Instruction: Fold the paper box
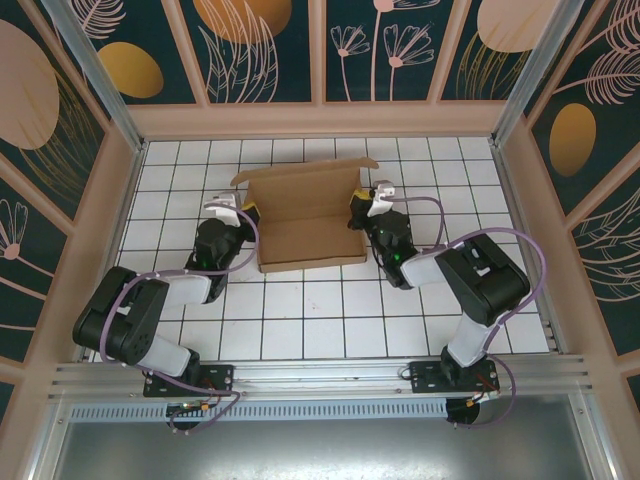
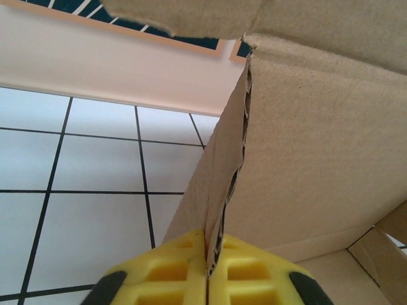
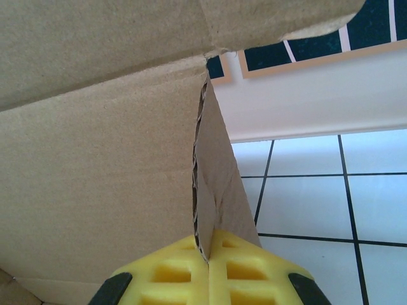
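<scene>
The paper box [image 1: 305, 215] is plain brown cardboard, half formed in the middle of the tiled table, with its back panel raised and its base flat. My left gripper [image 1: 248, 212] is shut on the box's left side wall [image 2: 219, 184]; the yellow fingers [image 2: 172, 270] pinch the doubled cardboard edge. On the other side my right gripper [image 1: 358, 212] is shut on the right side wall [image 3: 216, 184], its yellow fingers [image 3: 254, 270] clamped on that edge. Both walls stand upright. The back panel [image 2: 318, 146] fills much of each wrist view.
The white tiled table [image 1: 320, 320] is bounded by a pale raised rim [image 1: 320, 120] and patterned walls on three sides. Both arms reach in from the near rail [image 1: 320, 385], with purple cables looped over them.
</scene>
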You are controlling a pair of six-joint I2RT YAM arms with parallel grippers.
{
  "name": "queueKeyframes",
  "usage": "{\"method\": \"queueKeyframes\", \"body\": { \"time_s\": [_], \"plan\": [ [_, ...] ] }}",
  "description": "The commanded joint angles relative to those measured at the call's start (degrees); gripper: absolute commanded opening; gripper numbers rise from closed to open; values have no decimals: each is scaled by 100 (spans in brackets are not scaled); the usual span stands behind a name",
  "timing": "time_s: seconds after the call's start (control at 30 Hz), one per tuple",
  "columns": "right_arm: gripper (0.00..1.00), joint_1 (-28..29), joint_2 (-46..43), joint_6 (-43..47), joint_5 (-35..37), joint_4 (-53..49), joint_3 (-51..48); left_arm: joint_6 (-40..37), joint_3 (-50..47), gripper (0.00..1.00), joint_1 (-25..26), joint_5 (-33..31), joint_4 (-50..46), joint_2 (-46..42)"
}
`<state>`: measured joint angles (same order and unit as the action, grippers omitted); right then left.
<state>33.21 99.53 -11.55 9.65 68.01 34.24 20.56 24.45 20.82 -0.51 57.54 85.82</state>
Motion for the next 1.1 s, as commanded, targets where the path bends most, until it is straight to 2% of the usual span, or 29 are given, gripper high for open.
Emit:
{"method": "queueKeyframes", "body": {
  "time_s": [0.0, 0.13, 0.33, 0.57, 0.9, 1.07],
  "plan": [
    [0, 352, 109, -142, -403, 309, -158, 470, -135, 13, 280, 409, 149, 102],
    [0, 427, 118, -148, -386, 398, -263, 630, -236, 19, 321, 277, 207, 71],
    [0, 546, 11, -113, -258, 524, -524, 704, -523, 12, 335, 14, 208, -53],
    [0, 714, -32, -235, -104, 828, -1016, 698, -872, 10, 335, -27, -147, -373],
    [0, 941, -38, -369, 227, 1107, -1527, 783, -1147, 11, 335, -537, -1274, -940],
    [0, 977, 4, -427, 222, 1190, -1667, 800, -1222, 12, 335, -593, -1631, -1077]
  ]
}}
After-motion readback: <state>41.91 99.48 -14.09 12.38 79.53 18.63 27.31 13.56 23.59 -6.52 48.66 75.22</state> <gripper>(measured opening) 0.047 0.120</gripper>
